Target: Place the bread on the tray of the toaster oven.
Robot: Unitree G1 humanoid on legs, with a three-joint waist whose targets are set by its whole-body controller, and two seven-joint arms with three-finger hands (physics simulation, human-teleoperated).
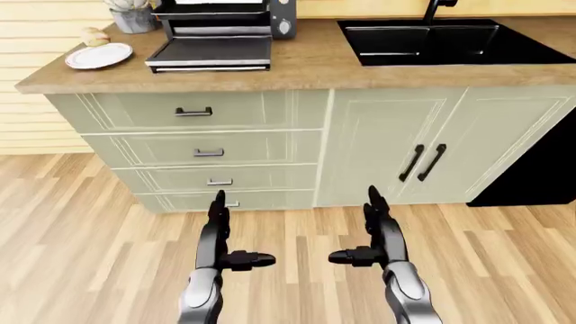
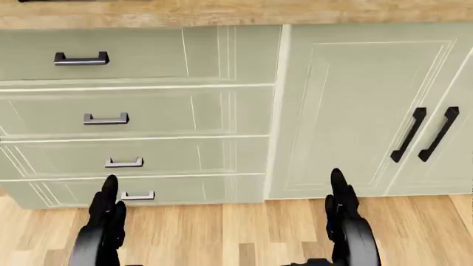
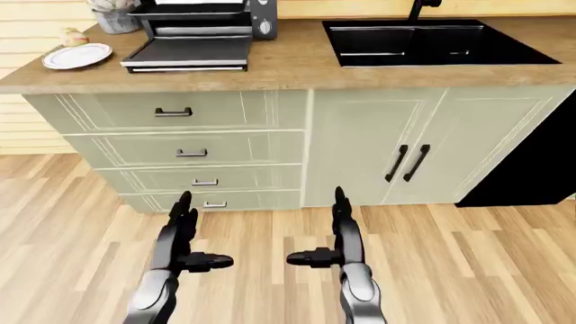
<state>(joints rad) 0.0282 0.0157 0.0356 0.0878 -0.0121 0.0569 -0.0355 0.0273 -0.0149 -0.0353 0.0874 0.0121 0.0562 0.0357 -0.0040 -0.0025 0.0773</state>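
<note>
With the toaster oven cut off by the view's top edge and its tray lowered toward the counter edge, the bread lies left of it beyond a plate, while left hand and right hand hang spread, empty, over open floor below.

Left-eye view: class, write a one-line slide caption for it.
Both open black robot hands, left and right, hang before pale green cabinet drawers; open black toaster oven waits on the wooden counter.
</note>
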